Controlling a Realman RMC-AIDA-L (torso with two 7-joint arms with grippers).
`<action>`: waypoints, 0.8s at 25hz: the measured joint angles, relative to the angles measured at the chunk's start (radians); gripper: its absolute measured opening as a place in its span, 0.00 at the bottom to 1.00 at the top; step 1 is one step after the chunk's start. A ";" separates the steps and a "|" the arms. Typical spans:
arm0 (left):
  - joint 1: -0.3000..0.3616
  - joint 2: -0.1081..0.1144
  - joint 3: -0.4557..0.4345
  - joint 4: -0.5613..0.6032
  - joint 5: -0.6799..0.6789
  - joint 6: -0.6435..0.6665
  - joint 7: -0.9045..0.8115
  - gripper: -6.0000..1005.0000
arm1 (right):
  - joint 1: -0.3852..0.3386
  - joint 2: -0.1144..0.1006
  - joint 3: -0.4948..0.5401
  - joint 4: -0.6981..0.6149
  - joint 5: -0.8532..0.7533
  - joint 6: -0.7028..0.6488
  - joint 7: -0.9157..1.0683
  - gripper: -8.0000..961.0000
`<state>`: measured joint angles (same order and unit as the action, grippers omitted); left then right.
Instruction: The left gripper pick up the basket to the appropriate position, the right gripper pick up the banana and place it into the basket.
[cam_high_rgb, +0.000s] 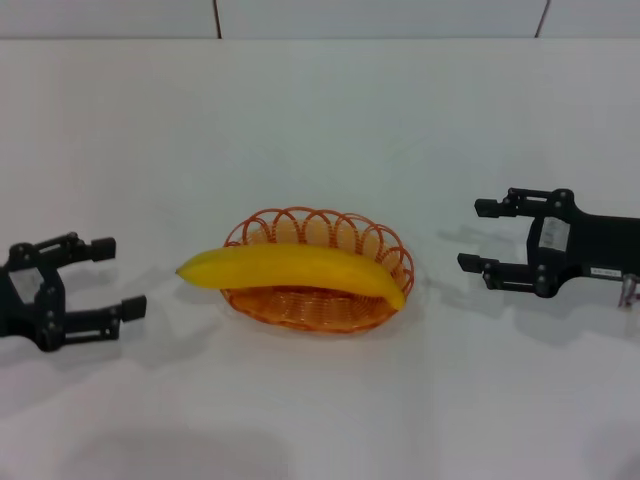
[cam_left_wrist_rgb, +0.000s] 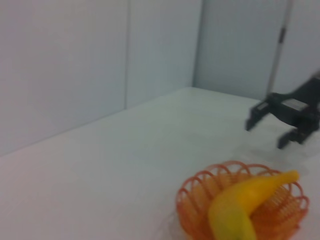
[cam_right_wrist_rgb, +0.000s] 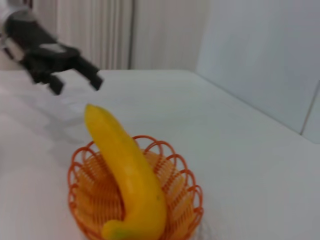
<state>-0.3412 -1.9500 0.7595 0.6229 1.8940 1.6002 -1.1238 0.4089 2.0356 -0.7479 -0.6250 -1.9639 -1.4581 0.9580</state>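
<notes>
The orange wire basket (cam_high_rgb: 345, 237) stands on the white table, in the middle of the head view. The yellow banana (cam_high_rgb: 290, 268) lies across it, with one end sticking out past the rim toward my left side. My left gripper (cam_high_rgb: 118, 277) hovers open to the left of the basket, apart from it, nothing between its fingers. On the other side, my right gripper (cam_high_rgb: 478, 236) is open too and clear of the basket. The left wrist view shows basket (cam_left_wrist_rgb: 200, 187), banana (cam_left_wrist_rgb: 245, 200) and the far right gripper (cam_left_wrist_rgb: 267, 127). The right wrist view shows basket (cam_right_wrist_rgb: 182, 192), banana (cam_right_wrist_rgb: 125, 175) and the left gripper (cam_right_wrist_rgb: 75, 82).
The white table (cam_high_rgb: 320, 130) runs back to a pale wall. Nothing else stands on it.
</notes>
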 joint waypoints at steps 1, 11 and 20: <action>0.000 -0.002 0.000 -0.001 0.013 0.008 0.012 0.87 | 0.001 0.000 0.006 0.009 0.000 0.006 -0.004 0.73; 0.001 -0.013 -0.010 -0.003 0.041 0.019 0.045 0.87 | 0.012 0.000 0.039 0.049 0.001 0.033 -0.007 0.73; -0.004 -0.015 -0.014 -0.003 0.035 0.012 0.042 0.87 | 0.011 0.000 0.016 0.050 -0.022 0.024 -0.040 0.73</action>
<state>-0.3448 -1.9650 0.7450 0.6196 1.9290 1.6118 -1.0815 0.4200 2.0358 -0.7324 -0.5748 -1.9857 -1.4340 0.9176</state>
